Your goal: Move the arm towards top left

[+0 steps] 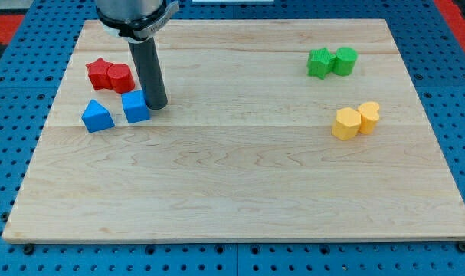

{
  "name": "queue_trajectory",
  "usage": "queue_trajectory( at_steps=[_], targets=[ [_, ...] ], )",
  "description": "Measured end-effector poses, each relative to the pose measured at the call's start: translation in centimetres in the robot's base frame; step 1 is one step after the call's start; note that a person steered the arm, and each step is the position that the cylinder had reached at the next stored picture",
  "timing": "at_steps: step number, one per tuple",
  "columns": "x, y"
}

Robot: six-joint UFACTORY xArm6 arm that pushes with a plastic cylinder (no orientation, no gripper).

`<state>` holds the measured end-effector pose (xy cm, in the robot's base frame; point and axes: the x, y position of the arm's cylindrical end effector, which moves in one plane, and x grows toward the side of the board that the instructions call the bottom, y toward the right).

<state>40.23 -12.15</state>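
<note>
My rod comes down from the view's top left and my tip point(156, 104) rests on the wooden board point(240, 184). The tip touches the right side of a blue cube point(135, 107). A blue triangular block point(96, 116) lies a little to the left of the cube. A red star block point(100, 73) and a red cylinder point(120, 77) sit together just above them, left of the rod.
A green star block point(319, 62) and a green cylinder point(345, 60) stand together at the view's upper right. Below them a yellow hexagonal block point(345, 123) touches a yellow heart-shaped block point(368, 116). A blue pegboard point(462, 115) surrounds the board.
</note>
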Motion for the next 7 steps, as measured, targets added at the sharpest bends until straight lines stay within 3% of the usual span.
queue_trajectory(
  at_steps=[4, 7],
  targets=[
    [0.2, -2.2],
    [0.2, 1.1]
  ],
)
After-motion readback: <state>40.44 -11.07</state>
